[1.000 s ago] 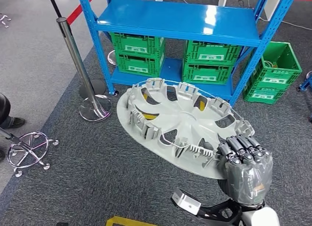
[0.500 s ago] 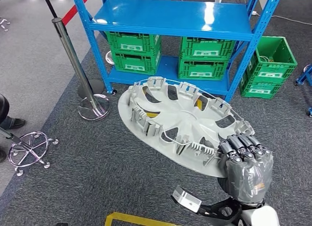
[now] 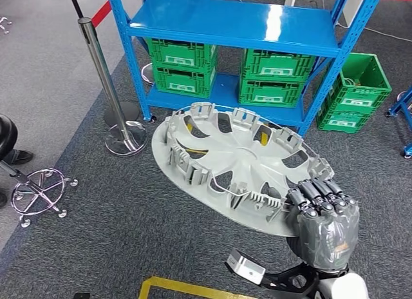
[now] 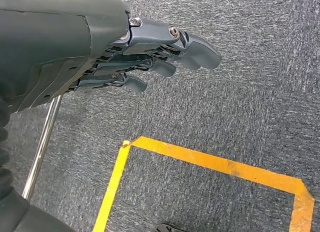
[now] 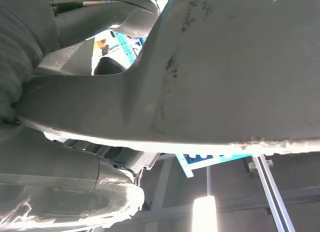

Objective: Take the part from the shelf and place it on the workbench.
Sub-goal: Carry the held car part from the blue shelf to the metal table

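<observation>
Right hand (image 3: 323, 215) grips the grey wheel cover (image 3: 243, 167) at lower right; left hand (image 4: 113, 52) hangs empty, fingers straight.

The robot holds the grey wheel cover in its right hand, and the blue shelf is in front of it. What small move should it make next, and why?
Probably it should keep the grip and turn away from the blue shelf to look for the workbench. The right hand holds the wheel cover by one edge, off the shelf and above the carpet; the left hand hangs free, and I see no workbench here.
</observation>
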`<move>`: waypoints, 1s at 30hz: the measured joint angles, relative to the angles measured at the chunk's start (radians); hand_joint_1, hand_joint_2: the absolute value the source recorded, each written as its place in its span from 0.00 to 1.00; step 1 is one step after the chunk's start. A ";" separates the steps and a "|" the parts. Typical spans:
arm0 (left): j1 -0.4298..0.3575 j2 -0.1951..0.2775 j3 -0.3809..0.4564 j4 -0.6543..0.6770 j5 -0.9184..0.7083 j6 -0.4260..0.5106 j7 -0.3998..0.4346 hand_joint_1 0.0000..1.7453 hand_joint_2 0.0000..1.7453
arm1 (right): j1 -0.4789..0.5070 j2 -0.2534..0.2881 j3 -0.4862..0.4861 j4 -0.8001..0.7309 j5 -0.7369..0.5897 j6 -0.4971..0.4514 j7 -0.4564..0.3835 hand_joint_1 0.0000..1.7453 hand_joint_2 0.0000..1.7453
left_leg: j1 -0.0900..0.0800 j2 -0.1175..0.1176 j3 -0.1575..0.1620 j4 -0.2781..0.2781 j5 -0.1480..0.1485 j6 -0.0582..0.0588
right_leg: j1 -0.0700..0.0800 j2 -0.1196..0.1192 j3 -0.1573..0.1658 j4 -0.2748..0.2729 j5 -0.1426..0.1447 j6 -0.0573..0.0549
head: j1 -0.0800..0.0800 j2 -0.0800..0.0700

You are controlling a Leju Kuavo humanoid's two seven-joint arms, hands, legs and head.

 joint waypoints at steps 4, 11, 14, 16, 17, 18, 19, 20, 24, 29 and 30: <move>-0.001 0.009 0.000 0.009 -0.007 0.002 0.001 0.00 1.00 | 0.000 0.000 0.000 0.000 0.000 0.002 0.000 1.00 1.00 | 0.000 0.002 -0.004 -0.009 0.020 0.020 | -0.004 0.000 -0.006 -0.002 0.005 0.024 | 0.000 0.000; -0.001 0.011 0.000 0.014 -0.016 0.005 0.011 0.00 1.00 | 0.000 0.000 0.000 0.002 -0.002 0.005 -0.005 1.00 1.00 | 0.005 0.007 -0.043 -0.025 0.055 0.026 | -0.005 0.001 -0.076 0.266 -0.167 0.031 | 0.004 0.000; -0.001 0.010 0.000 0.015 -0.017 0.005 0.015 0.00 1.00 | -0.001 0.000 0.000 0.003 -0.002 0.006 -0.005 1.00 1.00 | 0.006 0.006 -0.055 -0.019 0.066 0.013 | -0.006 -0.001 0.062 0.071 -0.107 0.027 | 0.004 0.000; -0.001 0.009 0.000 0.016 -0.018 0.004 0.016 0.00 1.00 | -0.002 0.000 0.000 0.003 -0.002 0.006 -0.006 1.00 1.00 | 0.004 0.005 -0.059 -0.013 0.071 0.002 | -0.003 0.001 0.109 -0.005 -0.101 0.017 | 0.004 0.000; -0.001 0.010 0.000 0.016 -0.018 0.004 0.016 0.00 1.00 | -0.002 0.000 -0.001 0.003 -0.002 0.006 -0.006 1.00 1.00 | 0.004 0.005 -0.061 -0.011 0.074 -0.004 | -0.001 0.003 0.108 -0.006 -0.102 0.010 | 0.003 0.000; -0.001 0.010 0.000 0.016 -0.018 0.004 0.016 0.00 1.00 | -0.001 0.000 -0.001 0.003 -0.002 0.006 -0.006 1.00 1.00 | 0.005 0.005 -0.061 -0.009 0.076 -0.009 | 0.000 0.004 0.101 -0.006 -0.100 0.001 | 0.004 0.000; -0.001 0.011 0.000 0.016 -0.019 0.004 0.016 0.00 1.00 | -0.001 0.000 -0.001 0.003 -0.002 0.006 -0.006 1.00 1.00 | 0.006 0.005 -0.064 -0.004 0.073 -0.016 | -0.001 0.003 0.098 -0.007 -0.100 -0.007 | 0.004 0.000; -0.001 0.012 0.000 0.016 -0.019 0.004 0.016 0.00 1.00 | 0.000 0.000 -0.001 0.003 -0.002 0.006 -0.006 1.00 1.00 | 0.007 0.005 -0.067 0.003 0.058 -0.020 | 0.000 0.003 0.094 -0.007 -0.099 -0.012 | 0.002 0.000; 0.002 0.014 0.000 0.016 -0.019 0.004 0.016 0.00 1.00 | 0.000 0.000 -0.002 0.003 -0.002 0.006 -0.005 1.00 1.00 | 0.008 0.003 -0.074 0.007 0.048 0.056 | 0.009 0.002 0.084 0.002 -0.095 -0.016 | -0.008 0.000; 0.002 0.014 0.000 0.016 -0.019 0.007 0.017 0.00 1.00 | 0.000 0.000 -0.003 0.003 -0.002 0.007 -0.005 1.00 1.00 | 0.014 0.002 -0.081 0.004 0.089 0.022 | 0.015 0.002 0.081 0.010 -0.094 -0.019 | -0.007 0.000; 0.002 0.014 0.000 0.016 -0.019 0.009 0.017 0.00 1.00 | 0.000 0.000 -0.003 0.003 -0.002 0.007 -0.005 1.00 1.00 | 0.015 0.002 -0.081 0.004 0.089 0.011 | 0.015 0.001 0.080 0.012 -0.094 -0.020 | -0.008 0.000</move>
